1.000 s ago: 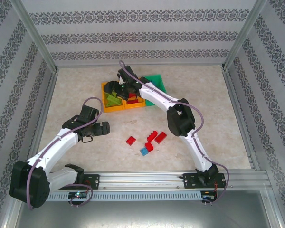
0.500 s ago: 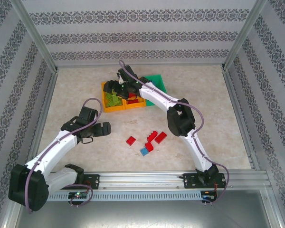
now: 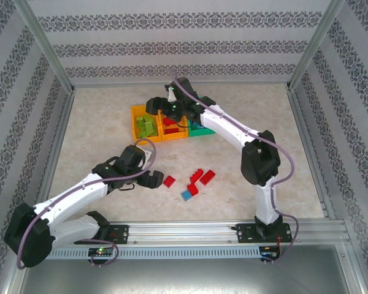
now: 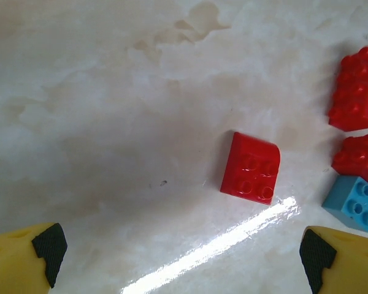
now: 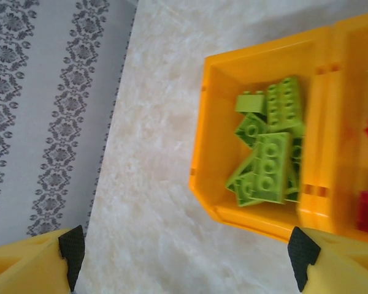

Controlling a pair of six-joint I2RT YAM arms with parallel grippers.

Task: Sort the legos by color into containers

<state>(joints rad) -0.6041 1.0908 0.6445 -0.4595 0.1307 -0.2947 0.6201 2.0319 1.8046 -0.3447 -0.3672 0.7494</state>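
A pale marbled bench [image 3: 98, 122] sits inside a metal frame [image 3: 46, 49] with grey patterned wallpaper walls [image 3: 184, 46], seen from above.

At the near left, the white left arm [image 3: 73, 199] reaches across the bench. The left tool [image 3: 154, 179] sits low, just beside a small square red plastic brick [image 3: 168, 181]. The left wrist camera shows this tool open and gripping nothing, with its yellow, black-padded fingers [image 4: 49, 250] wide apart at the bottom corners. The red brick lies studs-up ahead of them, with bare bench between.

Right of that brick lies a loose cluster of red bricks [image 3: 202, 177], with one light blue brick [image 3: 186, 195] at its near edge.

Farther back stands a row of three joined bins. The left orange plastic bin [image 3: 135, 125] holds a pile of lime green bricks [image 3: 146, 127]. The middle orange bin [image 3: 175, 138] holds a few red pieces [image 3: 172, 130]. The green bin [image 3: 202, 130] on the right is largely hidden by the white right arm [image 3: 233, 125], which crosses over it.

The right tool [image 3: 159, 105] hovers over the far side of the orange bins. Its wrist camera shows it open and empty, fingers [image 5: 72, 248] spread wide. It looks down on bench, with the green-filled bin toward its right finger and wallpaper at the left.
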